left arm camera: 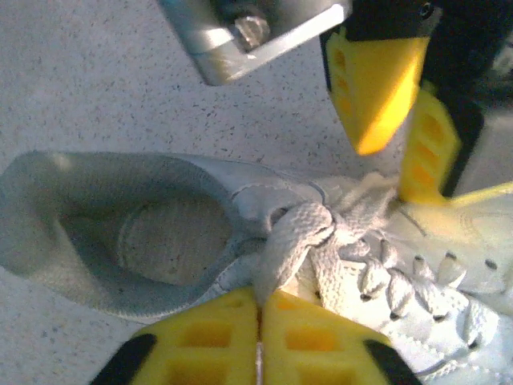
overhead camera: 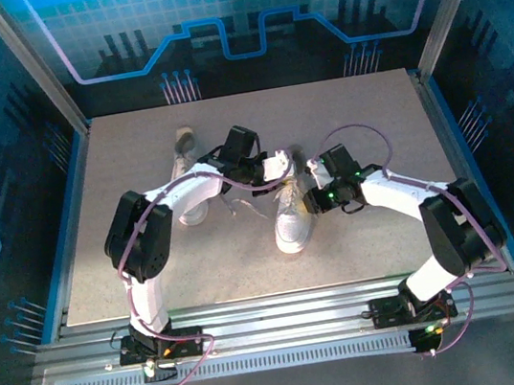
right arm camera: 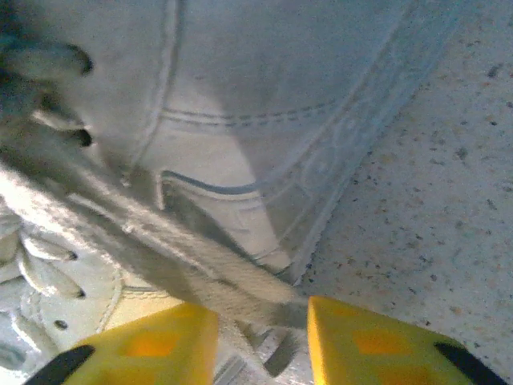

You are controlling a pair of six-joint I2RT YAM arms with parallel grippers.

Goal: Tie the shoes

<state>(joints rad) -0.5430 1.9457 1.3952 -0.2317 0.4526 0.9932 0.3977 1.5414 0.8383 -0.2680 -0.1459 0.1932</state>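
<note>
The far shoe (overhead camera: pixel 184 145) lies left of the near shoe (overhead camera: pixel 292 221).

Two white sneakers, the near sneaker (overhead camera: pixel 292 216) and the far sneaker (overhead camera: pixel 184 145), sit on one speckled table (overhead camera: pixel 370 108). Two robot arms work over them, the left arm (overhead camera: pixel 150 223) and the right arm (overhead camera: pixel 413 200). Each carries one gripper: the left gripper (overhead camera: pixel 282 164) and the right gripper (overhead camera: pixel 312 184). The left wrist view counts four yellow fingertips (left arm camera: pixel 377 80) and one looped lace (left arm camera: pixel 292 241).

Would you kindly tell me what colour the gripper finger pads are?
The pads are yellow, clearest in the left wrist view.
</note>
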